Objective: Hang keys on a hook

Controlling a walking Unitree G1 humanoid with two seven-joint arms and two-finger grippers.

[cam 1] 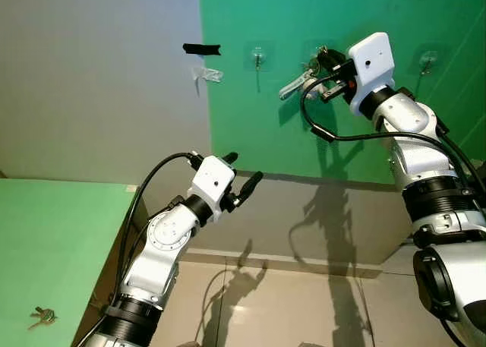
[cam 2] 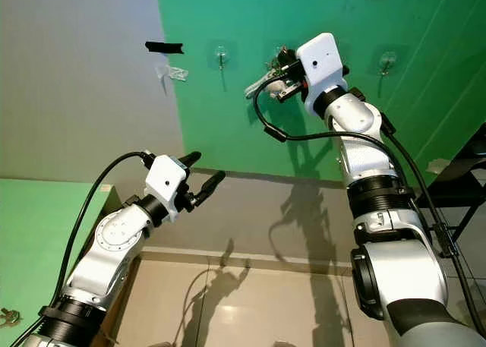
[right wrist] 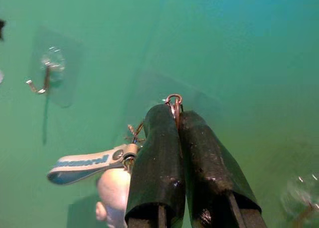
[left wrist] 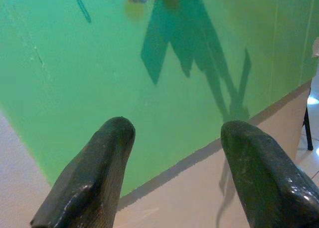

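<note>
My right gripper (cam 1: 323, 58) is raised against the green wall (cam 1: 304, 134) and is shut on the ring (right wrist: 174, 99) of a key bunch. Its keys and a white-and-blue tag (cam 1: 295, 83) dangle below the fingers, beside a small pale figure charm (right wrist: 113, 188). A clear stick-on hook (cam 1: 258, 57) sits on the wall to the left of the gripper, and another hook (cam 1: 427, 61) to its right. The gripper's tips are close to the wall between those two hooks. My left gripper (cam 1: 243, 170) is open and holds nothing, lower down and pointing at the wall.
A second key bunch (cam 1: 42, 315) lies on the green surface at the lower left. A strip of black tape (cam 1: 201, 49) and a clear scrap (cam 1: 206, 75) are on the grey wall. A black rack (cam 2: 463, 180) stands at the right.
</note>
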